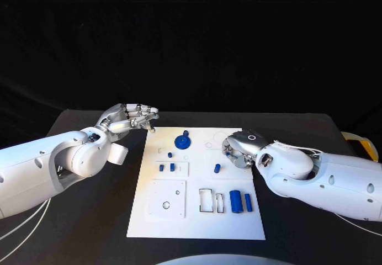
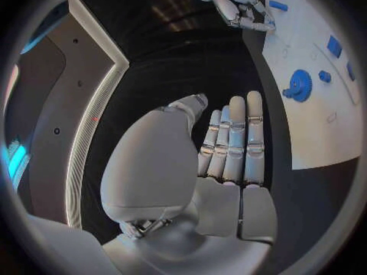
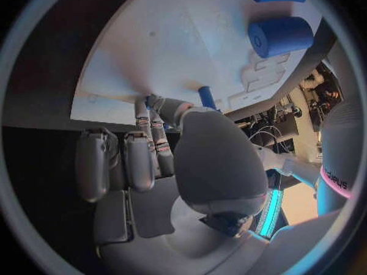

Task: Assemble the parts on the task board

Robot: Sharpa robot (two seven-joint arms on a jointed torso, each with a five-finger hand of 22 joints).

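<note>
White board [image 1: 199,221] is laid mid-counter [image 1: 95,221], with blue parts on it: a disc [image 1: 183,142], small pegs [image 1: 216,168] and two cylinders [image 1: 236,200]. Left hand [image 1: 131,118] is held beside the board, fingers [image 2: 233,140] straight and together, holding nothing. Right hand [image 1: 241,147] is poised over the board's edge, fingers curled, holding a small blue part.

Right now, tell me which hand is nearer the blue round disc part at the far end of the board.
Left. The left hand hovers off the task board's far left corner, a short way from the blue disc. The right hand sits over the board's right edge, somewhat farther away.
</note>
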